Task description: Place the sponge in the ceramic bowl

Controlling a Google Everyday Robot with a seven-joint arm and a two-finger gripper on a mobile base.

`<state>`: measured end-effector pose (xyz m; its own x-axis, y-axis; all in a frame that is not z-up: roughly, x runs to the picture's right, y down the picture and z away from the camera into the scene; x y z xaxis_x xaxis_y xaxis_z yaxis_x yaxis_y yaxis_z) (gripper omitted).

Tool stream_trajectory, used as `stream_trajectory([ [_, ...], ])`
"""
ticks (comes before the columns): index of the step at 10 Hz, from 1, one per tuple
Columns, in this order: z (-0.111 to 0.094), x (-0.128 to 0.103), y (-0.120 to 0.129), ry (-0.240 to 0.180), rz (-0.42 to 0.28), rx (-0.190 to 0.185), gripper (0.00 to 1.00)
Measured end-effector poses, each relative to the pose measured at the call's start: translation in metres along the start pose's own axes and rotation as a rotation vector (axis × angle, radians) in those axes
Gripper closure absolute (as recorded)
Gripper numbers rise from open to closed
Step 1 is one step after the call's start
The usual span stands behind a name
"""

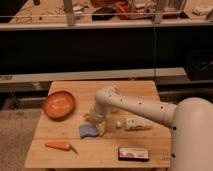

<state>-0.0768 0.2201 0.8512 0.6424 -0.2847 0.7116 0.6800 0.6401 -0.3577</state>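
Hovering claw point(95, 119) just above sponge point(88, 131)

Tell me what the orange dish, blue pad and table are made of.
The ceramic bowl looks like glazed pottery: orange-red with a paler mottled centre. The sponge, just below the pincer, seems soft foam: matte blue. The table is probably wood: matte light tan.

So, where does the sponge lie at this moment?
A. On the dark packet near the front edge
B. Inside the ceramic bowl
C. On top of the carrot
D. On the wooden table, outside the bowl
D: the sponge lies flat on the table, apart from the ceramic bowl and the carrot, with the claw right at its edge.
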Motion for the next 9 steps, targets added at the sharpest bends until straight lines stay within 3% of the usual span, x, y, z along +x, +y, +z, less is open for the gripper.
stream_trajectory([
  [9,0.0000,0.0009,-0.0035,-0.004,-0.004,0.003,0.20],
])
